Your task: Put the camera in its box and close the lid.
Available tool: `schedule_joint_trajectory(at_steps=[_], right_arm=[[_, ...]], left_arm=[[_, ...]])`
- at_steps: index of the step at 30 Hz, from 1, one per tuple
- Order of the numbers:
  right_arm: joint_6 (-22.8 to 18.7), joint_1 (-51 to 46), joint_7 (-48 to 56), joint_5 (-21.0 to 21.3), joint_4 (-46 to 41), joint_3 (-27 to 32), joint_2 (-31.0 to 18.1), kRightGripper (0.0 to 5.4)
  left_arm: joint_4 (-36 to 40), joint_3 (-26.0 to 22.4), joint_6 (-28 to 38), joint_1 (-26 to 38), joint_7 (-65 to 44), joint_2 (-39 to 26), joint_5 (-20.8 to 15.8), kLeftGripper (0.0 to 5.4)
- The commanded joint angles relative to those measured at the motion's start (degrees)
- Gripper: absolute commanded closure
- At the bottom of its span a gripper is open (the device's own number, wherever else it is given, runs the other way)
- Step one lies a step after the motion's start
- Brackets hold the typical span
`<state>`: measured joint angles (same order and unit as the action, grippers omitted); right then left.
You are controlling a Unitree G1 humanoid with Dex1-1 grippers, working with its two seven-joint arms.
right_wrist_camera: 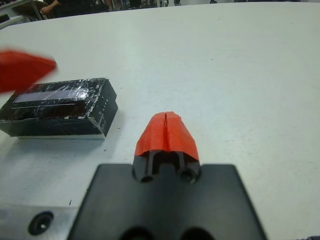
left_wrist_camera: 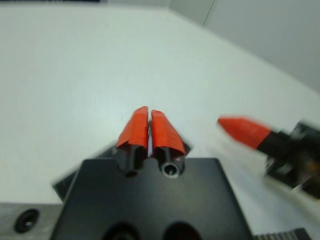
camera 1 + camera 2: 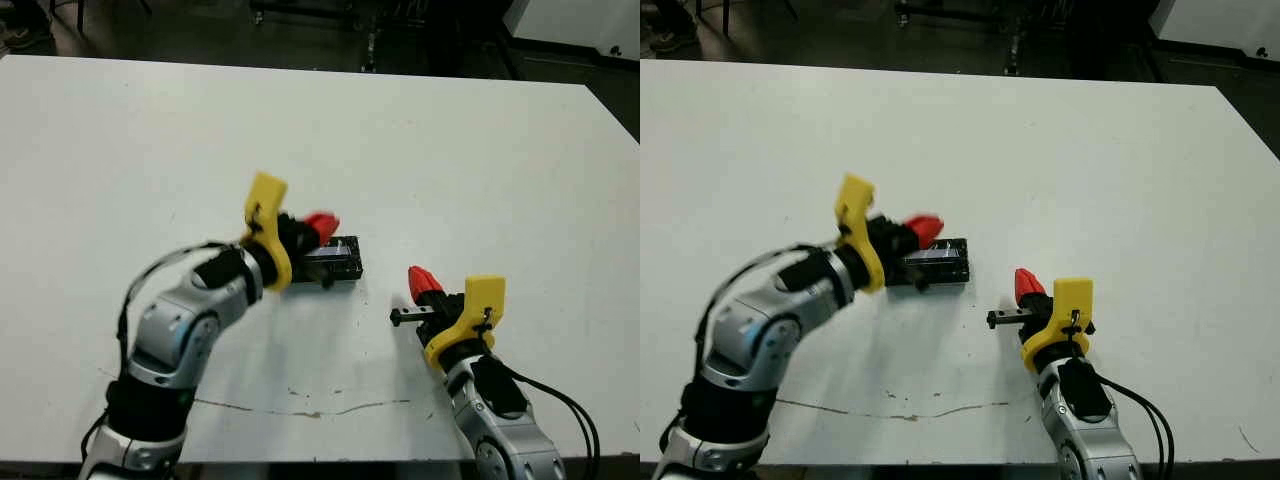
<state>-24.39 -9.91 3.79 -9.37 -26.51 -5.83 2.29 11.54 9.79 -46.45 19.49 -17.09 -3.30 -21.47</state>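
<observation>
The box (image 3: pixel 338 268) sits mid-table with the shiny black lid (image 1: pixel 55 93) lying flat on top of it, so only a thin white strip shows along its base. The camera is hidden from every view. My left gripper (image 3: pixel 320 225) is shut, and its red tips hang over the middle of the lid; whether they touch it I cannot tell. In the left wrist view the left gripper (image 2: pixel 150 130) holds nothing between its fingers. My right gripper (image 3: pixel 422 282) is shut and empty, a short way to the right of the box, low over the table.
The white table (image 3: pixel 480 160) stretches wide around the box, with dark scuff lines (image 3: pixel 300 408) near its front edge. Beyond the far edge are a dark floor and stand legs (image 3: pixel 370 40). A person (image 1: pixel 60 6) sits past the table in the right wrist view.
</observation>
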Motion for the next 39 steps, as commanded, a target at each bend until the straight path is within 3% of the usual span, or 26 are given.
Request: schedule_joint_trajectory(at_steps=[1,10,19,25,34,39], right_arm=[[1.01,-0.56,-0.02,1.04,0.40,0.15,-1.26,5.40],[0.29,-0.64,-0.17,-0.32,0.09,1.87,-0.73,5.40],[-0.04,-0.53,-0.41,-0.54,-0.40,1.95,-0.26,5.40],[0.30,-0.72,-0.07,-0.66,-0.61,1.93,-0.41,5.40],[0.66,-0.70,0.16,-1.32,-1.77,2.31,-0.42,5.40],[0.05,0.51,0.06,-3.89,-4.34,4.22,-0.22,5.40]], left_arm=[[-3.55,0.74,1.53,-1.76,0.52,0.14,1.82,5.39],[-7.93,0.47,1.44,-3.17,3.18,0.07,4.82,5.39],[-12.88,6.71,2.65,-4.12,1.73,-4.25,10.56,5.39],[-12.01,6.06,1.67,-5.77,1.53,-3.99,10.29,5.39],[5.68,-5.72,-0.59,-8.88,0.44,-5.66,2.25,5.39],[12.10,-14.35,4.86,-10.19,-0.82,-7.50,-1.50,5.39]])
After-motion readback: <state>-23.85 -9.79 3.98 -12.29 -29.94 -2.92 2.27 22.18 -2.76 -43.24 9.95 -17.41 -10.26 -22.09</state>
